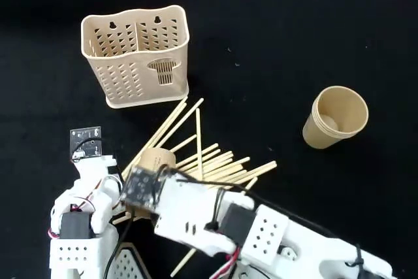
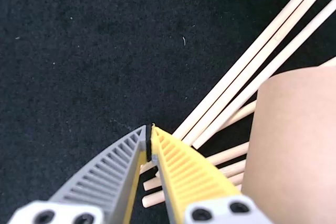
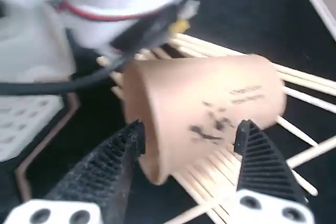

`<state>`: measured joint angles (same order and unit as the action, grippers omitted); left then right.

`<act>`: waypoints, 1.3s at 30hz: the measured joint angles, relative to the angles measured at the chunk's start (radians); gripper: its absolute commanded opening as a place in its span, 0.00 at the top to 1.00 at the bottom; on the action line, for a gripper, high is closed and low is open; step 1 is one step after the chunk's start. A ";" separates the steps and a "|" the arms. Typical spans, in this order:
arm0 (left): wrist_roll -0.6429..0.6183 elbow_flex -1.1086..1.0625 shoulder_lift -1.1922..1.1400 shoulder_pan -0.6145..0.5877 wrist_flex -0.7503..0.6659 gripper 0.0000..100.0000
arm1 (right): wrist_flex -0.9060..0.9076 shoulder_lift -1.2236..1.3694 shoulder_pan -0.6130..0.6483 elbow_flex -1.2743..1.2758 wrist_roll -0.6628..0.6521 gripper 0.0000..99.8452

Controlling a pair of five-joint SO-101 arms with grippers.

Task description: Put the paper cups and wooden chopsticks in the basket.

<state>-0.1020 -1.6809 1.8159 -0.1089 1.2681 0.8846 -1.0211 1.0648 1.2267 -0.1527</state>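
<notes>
Right gripper (image 3: pixel 191 129) is down over the pile, black fingers (image 3: pixel 113 166) spread wide; a paper cup (image 3: pixel 210 103) lies on its side between the two tips, mouth towards one finger and base towards the other; one tip sits right at the cup's rim, but whether it is touching I cannot tell, and the other stands just off the cup's wall; nothing is gripped.

From the high view, that cup (image 1: pixel 157 159) rests on top of the wooden chopsticks (image 1: pixel 209 161), which fan out across the black table (image 1: pixel 274 50) below the basket (image 1: pixel 137 70); the longest sticks run up until their ends lie just beside the basket's foot; the basket stands upright.

Left gripper (image 2: pixel 148 135) is low over the cloth beside the pile, its grey and yellow fingers (image 2: pixel 178 171) pressed together tip to tip with nothing between them; the chopsticks (image 2: pixel 252 72) run past just beside those tips, and the cup's brown wall (image 2: pixel 294 145) sits near, on the far side of the sticks.

Well apart to the right, a stack of paper cups (image 1: pixel 335 117) stands upright on the table, mouth up and open.
</notes>
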 measured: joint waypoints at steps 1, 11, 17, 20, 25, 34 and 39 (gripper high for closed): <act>0.000 0.000 0.000 0.000 0.000 0.97 | -0.009 0.000 -0.025 0.009 0.000 0.72; 0.000 0.000 0.000 0.000 0.000 0.97 | -0.026 0.000 -0.172 0.048 0.000 0.98; 0.000 0.000 0.000 0.000 0.000 0.97 | 0.038 0.000 -0.242 0.002 -0.080 0.99; 0.000 0.000 0.000 0.000 0.000 0.97 | 0.112 0.000 -0.285 -0.074 -0.138 0.99; 0.000 0.000 0.000 0.000 0.000 0.97 | 0.261 0.000 -0.400 -0.264 -0.161 0.99; 0.000 0.000 0.000 0.000 0.000 0.97 | 0.489 0.000 -0.792 -0.690 -0.359 0.99; 0.000 0.000 0.000 0.000 0.000 0.97 | 0.545 0.000 -1.102 -0.853 -0.457 0.99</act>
<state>-0.1020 -1.6809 1.8159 -0.1089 1.2681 1.4293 -1.0211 -0.0368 0.3736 -0.6099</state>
